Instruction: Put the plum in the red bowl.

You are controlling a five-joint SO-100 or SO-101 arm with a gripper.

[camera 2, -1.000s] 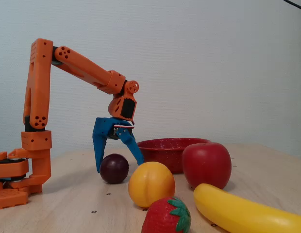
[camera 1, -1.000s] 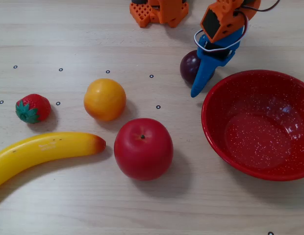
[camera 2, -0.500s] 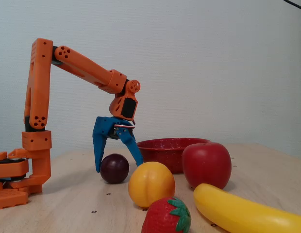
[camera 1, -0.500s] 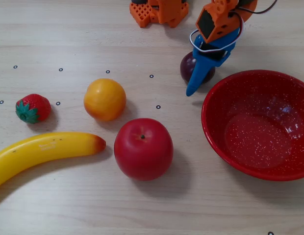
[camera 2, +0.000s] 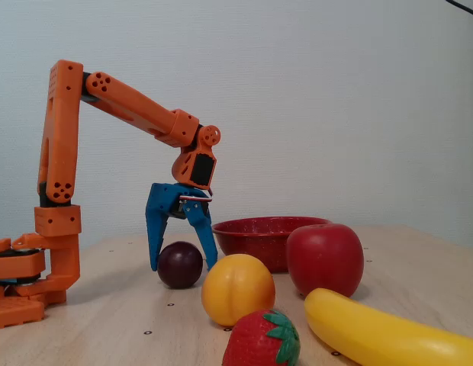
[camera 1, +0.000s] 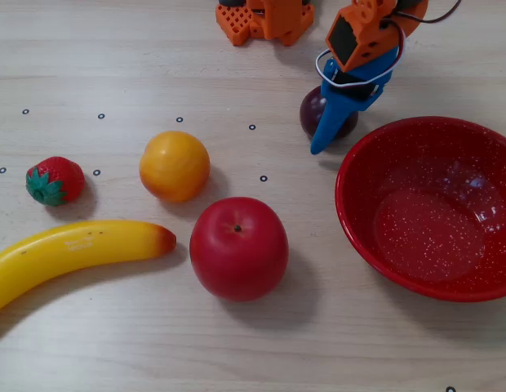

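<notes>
The plum (camera 2: 180,264) sits on the table (camera 1: 114,327), not yet in the red bowl (camera 1: 363,233); the bowl is empty. In a fixed view from the side, the claw (camera 2: 183,265) hangs spread wide over the plum, one blue finger down on each side of it and the tips near the tabletop. Whether either finger touches the fruit is hard to tell from here; they look just clear of it. In a fixed view from above, the plum (camera 1: 312,113) is partly hidden behind the claw (camera 1: 330,135) and lies just beside the bowl's rim.

So the reach looks done, while the grasp, the lift, the short carry and the release are all left.

The table is pale wood-grain laminate marked with small black rings. Spread across it, well apart from the plum, are an orange ball (camera 1: 174,166), a red apple (camera 1: 238,247), a banana (camera 1: 73,249) and a strawberry (camera 1: 54,180). Behind stands a plain, pale, bare wall (camera 2: 336,99).
</notes>
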